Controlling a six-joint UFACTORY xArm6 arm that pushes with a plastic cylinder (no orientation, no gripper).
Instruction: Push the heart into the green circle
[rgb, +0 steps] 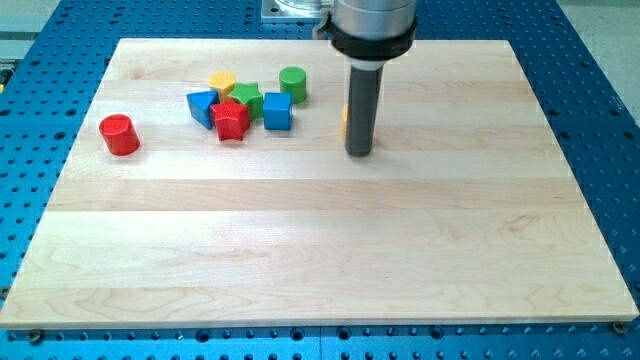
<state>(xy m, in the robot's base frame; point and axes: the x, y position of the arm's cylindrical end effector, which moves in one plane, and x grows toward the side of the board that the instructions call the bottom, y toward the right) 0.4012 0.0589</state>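
Yellow heart (344, 121) just behind my tip (359, 153).

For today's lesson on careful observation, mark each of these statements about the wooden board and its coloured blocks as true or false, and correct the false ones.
1. The red cylinder block stands apart from the cluster, toward the view's left. True.
2. My tip touches the green cylinder block. False: the tip is well to the view's right of it, with bare light wooden board between.
3. A small yellow-orange block peeks out just left of the rod, mostly hidden. True.
4. The blue cube block lies in the board's bottom half. False: it sits in the cluster near the view's top.
5. The yellow block lies at the cluster's top edge. True.
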